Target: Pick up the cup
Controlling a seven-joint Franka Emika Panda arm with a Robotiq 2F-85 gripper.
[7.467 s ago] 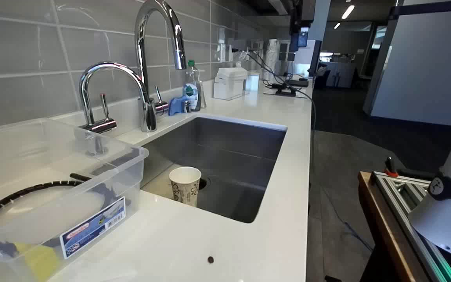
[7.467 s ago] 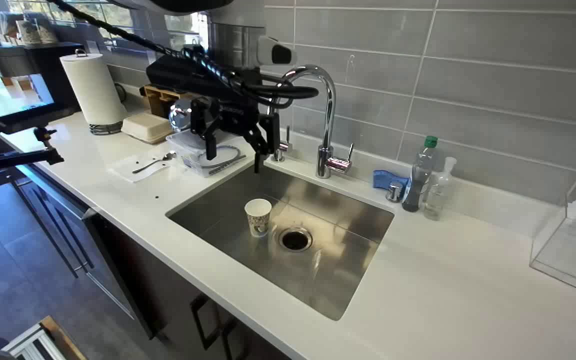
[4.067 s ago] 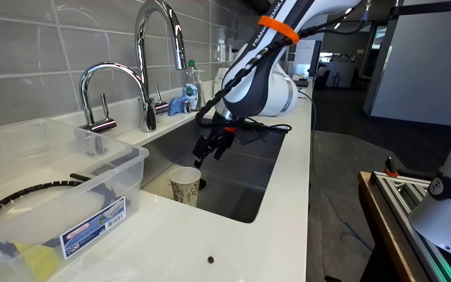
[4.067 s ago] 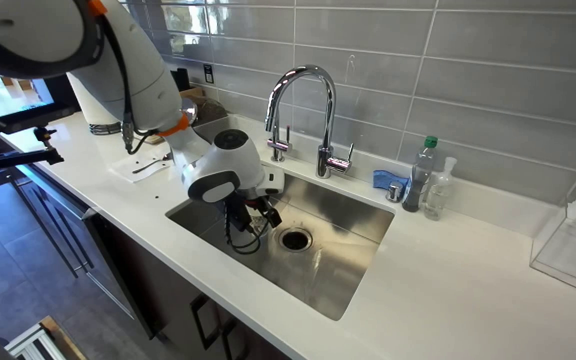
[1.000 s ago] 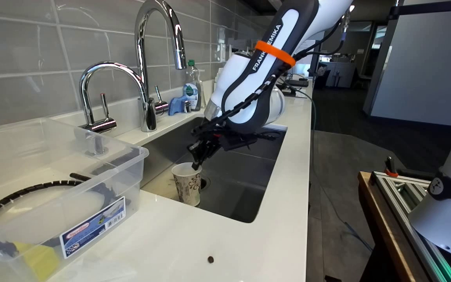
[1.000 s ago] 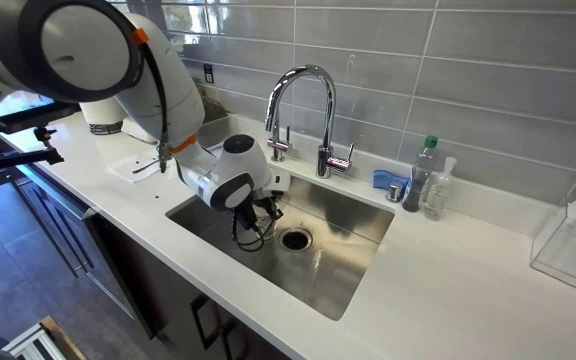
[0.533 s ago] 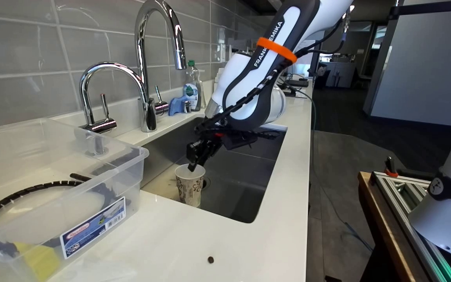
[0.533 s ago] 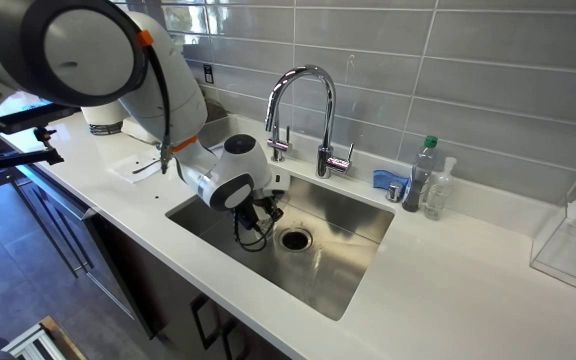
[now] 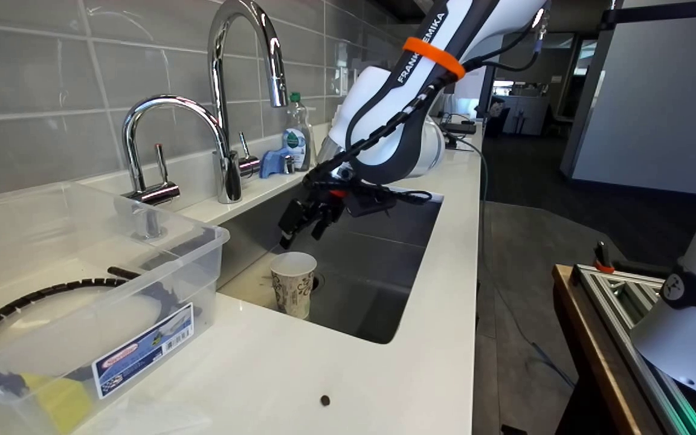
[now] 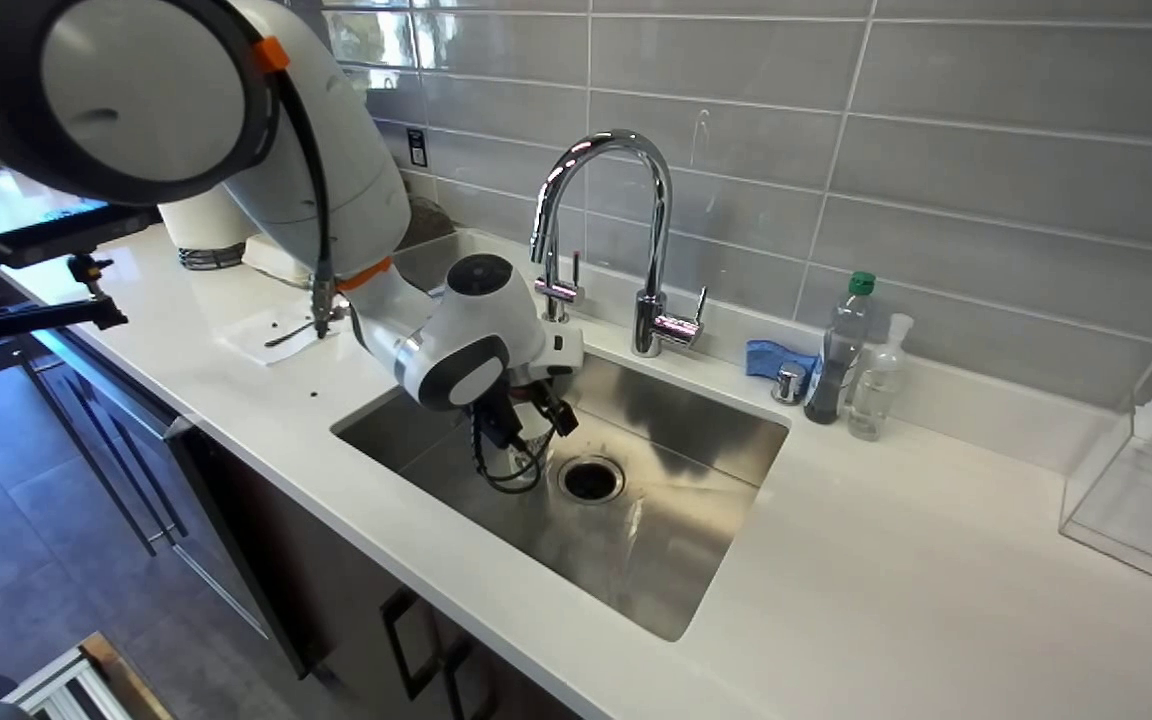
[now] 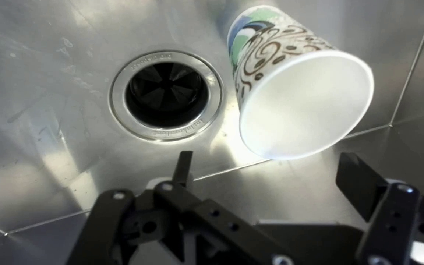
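The claw (image 11: 269,165), spread, near the paper cup (image 11: 304,95); cup standing upright, white inside, in the sink (image 9: 366,296), beside the drain (image 11: 166,92); at near left in an exterior view, a clear box (image 9: 206,284) holding a black hose (image 9: 34,296).

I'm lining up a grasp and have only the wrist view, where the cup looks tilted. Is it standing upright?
Observer: Yes. In an exterior view the cup stands upright in the sink.
Operator: Height is hard to judge from here. Is the gripper down around it?
Observer: No. In an exterior view the gripper shows above the cup in the picture, with a narrow gap between them.
Operator: Anything tall beside the sink?
Observer: Yes. In both exterior views a tall chrome faucet stands on the wall side of the sink.
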